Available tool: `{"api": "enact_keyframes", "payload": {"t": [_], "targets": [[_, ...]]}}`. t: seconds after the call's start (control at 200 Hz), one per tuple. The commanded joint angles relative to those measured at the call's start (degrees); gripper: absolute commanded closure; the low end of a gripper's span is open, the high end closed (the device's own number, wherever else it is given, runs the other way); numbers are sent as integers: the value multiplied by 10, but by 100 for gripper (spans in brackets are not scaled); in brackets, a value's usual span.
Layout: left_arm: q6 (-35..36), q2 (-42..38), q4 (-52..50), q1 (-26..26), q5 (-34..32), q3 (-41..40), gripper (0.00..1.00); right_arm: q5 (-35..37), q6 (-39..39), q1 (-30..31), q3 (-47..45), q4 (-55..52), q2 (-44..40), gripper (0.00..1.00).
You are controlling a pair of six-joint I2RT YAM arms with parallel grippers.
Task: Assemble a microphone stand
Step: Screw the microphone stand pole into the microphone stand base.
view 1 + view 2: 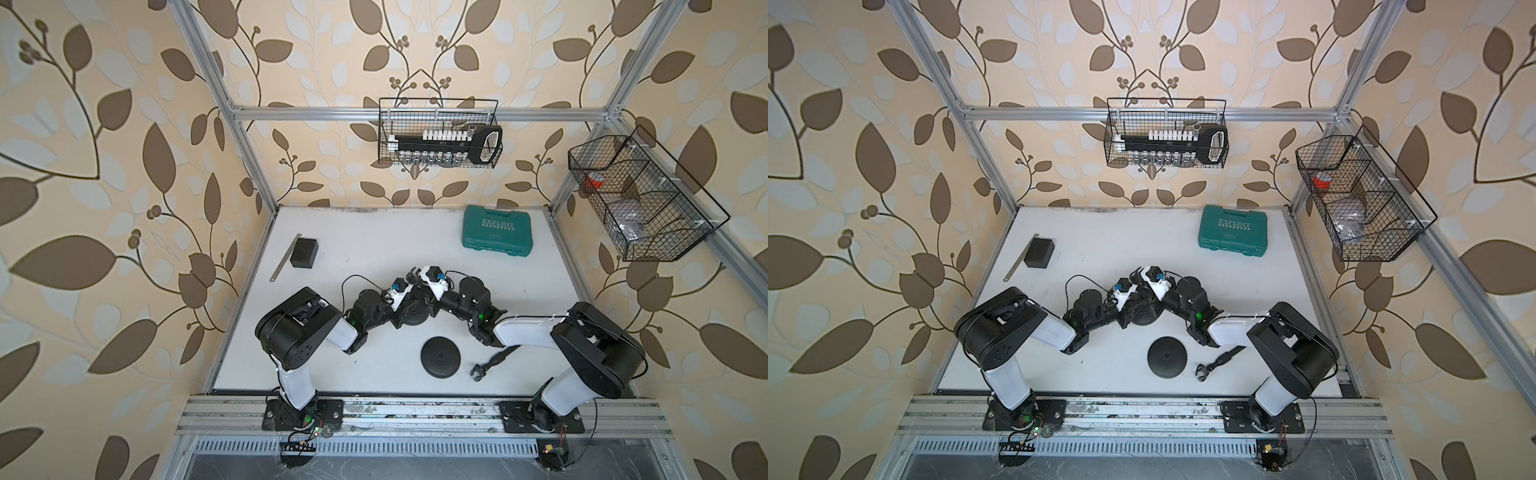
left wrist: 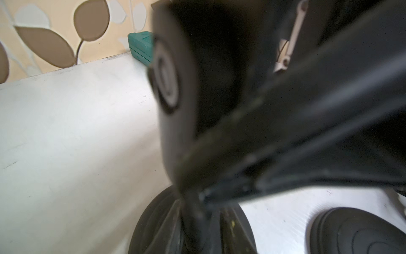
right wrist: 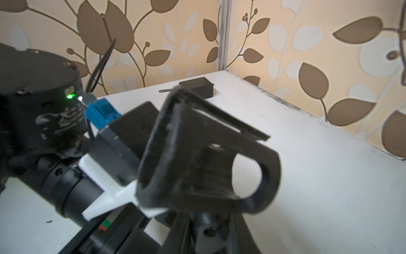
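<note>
Base disc (image 1: 414, 316) lies beneath both jaws; both are partly open.

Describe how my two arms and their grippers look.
Both the left arm and right arm have bulky black joint housings, white link covers and thin black looping cables. Each wrist carries a white bracket with a blue connector and a green light. The fingers are matte black.
</note>
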Motion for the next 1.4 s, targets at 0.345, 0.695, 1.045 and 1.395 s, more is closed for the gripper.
{"api": "enact_keyframes", "payload": {"t": [0.345, 0.695, 1.045, 1.395], "targets": [[-22, -12, 29, 21, 27, 7, 82, 146, 23, 60, -24, -45, 17, 100], [-20, 3, 20, 21, 35, 24, 88, 101, 37, 57, -30, -42, 22, 98], [23, 4, -40, 13, 36, 35, 92, -77, -16, -30, -29, -112, -42, 46], [34, -2, -65, 6, 34, 36, 91, -357, -104, -174, 49, -250, -59, 43]]}}
